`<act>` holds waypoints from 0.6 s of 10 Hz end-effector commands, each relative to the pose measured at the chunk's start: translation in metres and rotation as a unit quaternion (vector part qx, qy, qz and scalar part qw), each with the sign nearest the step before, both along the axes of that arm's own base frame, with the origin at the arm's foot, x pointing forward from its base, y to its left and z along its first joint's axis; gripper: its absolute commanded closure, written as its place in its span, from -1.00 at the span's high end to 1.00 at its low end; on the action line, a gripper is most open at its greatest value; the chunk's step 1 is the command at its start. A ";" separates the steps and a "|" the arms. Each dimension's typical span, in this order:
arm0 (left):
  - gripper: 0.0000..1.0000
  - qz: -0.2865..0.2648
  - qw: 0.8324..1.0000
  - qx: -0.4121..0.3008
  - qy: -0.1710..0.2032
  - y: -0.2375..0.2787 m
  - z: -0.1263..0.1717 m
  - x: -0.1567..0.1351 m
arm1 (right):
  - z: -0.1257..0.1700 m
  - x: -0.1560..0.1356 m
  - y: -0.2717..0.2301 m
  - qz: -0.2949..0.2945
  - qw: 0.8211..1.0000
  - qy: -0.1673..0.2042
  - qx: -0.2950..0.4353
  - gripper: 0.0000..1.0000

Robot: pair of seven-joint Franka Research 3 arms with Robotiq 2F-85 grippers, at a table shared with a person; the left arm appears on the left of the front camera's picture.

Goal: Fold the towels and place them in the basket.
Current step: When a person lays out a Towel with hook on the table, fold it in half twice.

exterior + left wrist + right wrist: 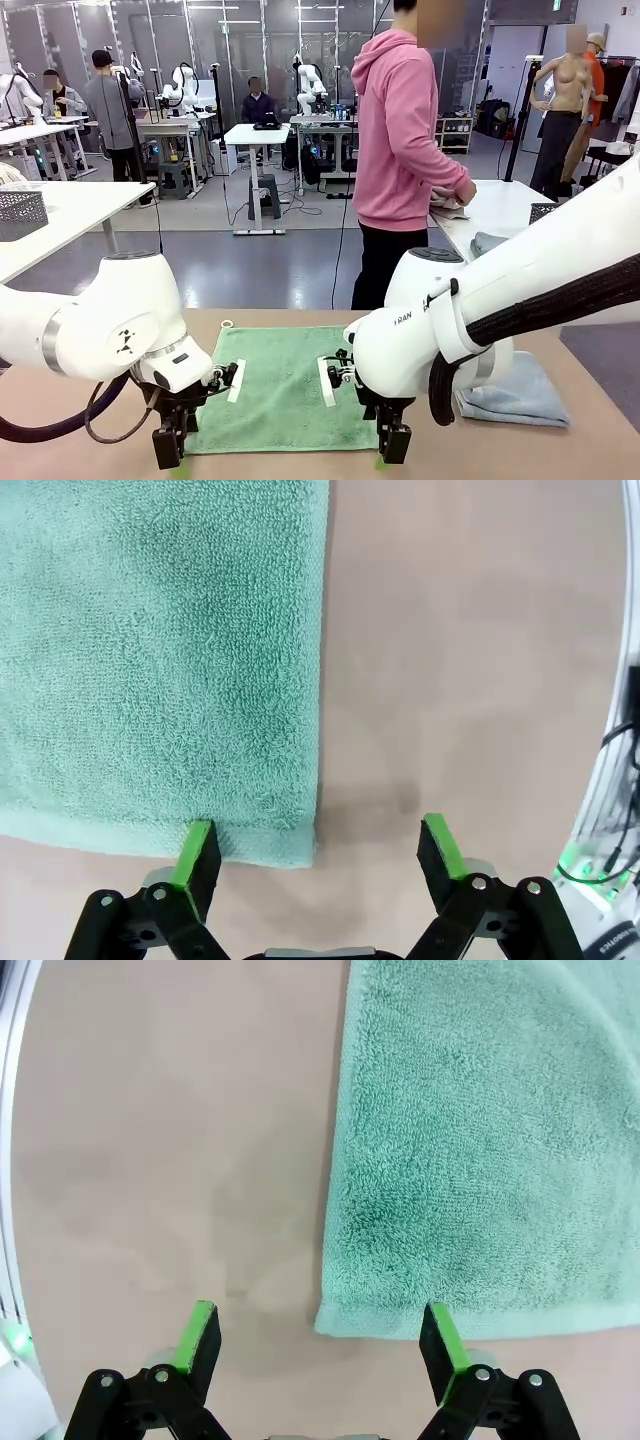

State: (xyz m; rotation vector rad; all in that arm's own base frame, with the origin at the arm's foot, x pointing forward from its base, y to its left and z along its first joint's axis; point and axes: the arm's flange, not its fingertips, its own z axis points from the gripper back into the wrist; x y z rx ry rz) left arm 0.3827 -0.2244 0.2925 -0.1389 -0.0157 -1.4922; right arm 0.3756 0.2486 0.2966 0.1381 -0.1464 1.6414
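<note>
The near edge of the table (90,465) has two grippers pointing straight down at it. Between them the green towel (285,385) lies spread flat.

The left gripper (170,450) stands at the towel's near left corner. In the left wrist view its fingers (197,840) are spread wide and grip nothing. One green pad sits right at the hem of the towel (160,650), and the other is over bare table. The corner lies between them, and bare tabletop runs along the towel's side edge.

The right gripper (392,448) mirrors this at the near right corner. Its fingers (437,1335) are also spread and empty, with one pad at the hem of the towel (480,1140) and the other over bare table. The towel's edges there lie straight and flat.

Both forearms come in low from the sides, with the wrists bent down over the corners.

A folded blue-grey towel (520,395) lies on the table to the right, partly behind the right arm and apart from the green one. A small loop (227,323) sticks out at the green towel's far left corner.

Past the far edge a person (400,140) in a pink hoodie stands turned toward a white table on the right, hands on some cloth there. A mesh basket (20,212) sits on another white table at far left.
</note>
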 end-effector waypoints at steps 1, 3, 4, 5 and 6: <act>1.00 -0.007 1.000 -0.020 0.000 -0.001 -0.006 0.004 | -0.004 0.007 0.002 -0.008 1.000 0.002 0.000 1.00; 1.00 -0.007 1.000 -0.019 0.002 0.001 -0.006 0.004 | -0.005 0.012 0.005 -0.021 1.000 0.007 -0.012 1.00; 1.00 -0.006 1.000 -0.019 0.003 0.001 -0.006 0.003 | -0.006 0.015 0.006 -0.023 1.000 0.009 -0.015 1.00; 1.00 -0.006 1.000 -0.017 0.003 0.002 -0.006 0.004 | -0.006 0.019 0.006 -0.028 0.999 0.013 -0.021 1.00; 1.00 -0.006 1.000 -0.017 0.003 0.003 -0.005 0.003 | -0.007 0.023 0.005 -0.038 0.999 0.018 -0.024 1.00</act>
